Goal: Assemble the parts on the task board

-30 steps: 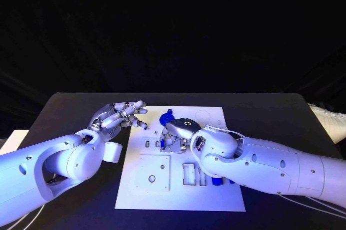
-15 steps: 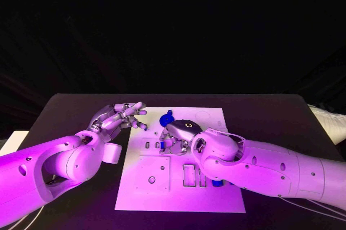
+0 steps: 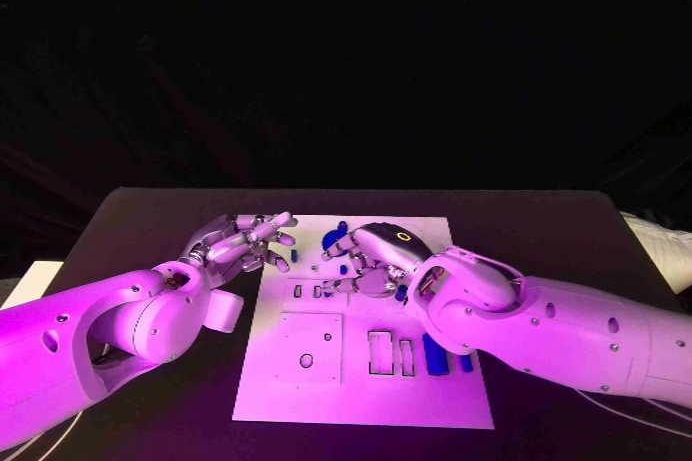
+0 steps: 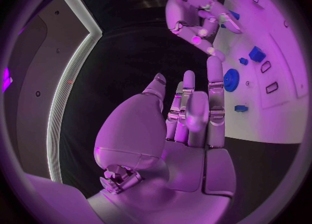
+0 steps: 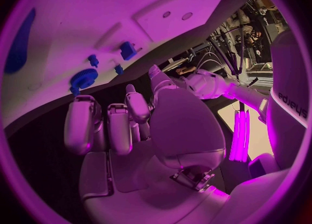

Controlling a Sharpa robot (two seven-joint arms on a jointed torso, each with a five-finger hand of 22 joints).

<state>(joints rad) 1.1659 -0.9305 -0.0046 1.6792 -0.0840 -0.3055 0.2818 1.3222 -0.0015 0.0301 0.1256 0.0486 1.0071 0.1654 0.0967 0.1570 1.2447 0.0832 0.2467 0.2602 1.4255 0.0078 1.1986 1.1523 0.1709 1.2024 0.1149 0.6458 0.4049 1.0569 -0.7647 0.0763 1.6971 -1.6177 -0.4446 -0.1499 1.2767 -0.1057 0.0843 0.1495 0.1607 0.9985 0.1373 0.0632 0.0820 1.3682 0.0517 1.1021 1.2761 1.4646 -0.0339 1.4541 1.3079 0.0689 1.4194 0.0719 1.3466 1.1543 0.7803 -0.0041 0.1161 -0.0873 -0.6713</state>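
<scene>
Between spread fingertips of two empty hands, left hand [image 3: 245, 243], right hand [image 3: 378, 261], one blue gear [image 4: 231, 80], white task board [image 3: 361, 381], black table [image 3: 534, 231].

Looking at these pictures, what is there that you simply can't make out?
- Head view: the right robot hand and its arm cover the middle of the task board; whatever lies beneath is hidden.
- Head view: the blue parts beside the right arm are partly covered by it.
- Left wrist view: the blue gear's teeth are too small to make out.
</scene>
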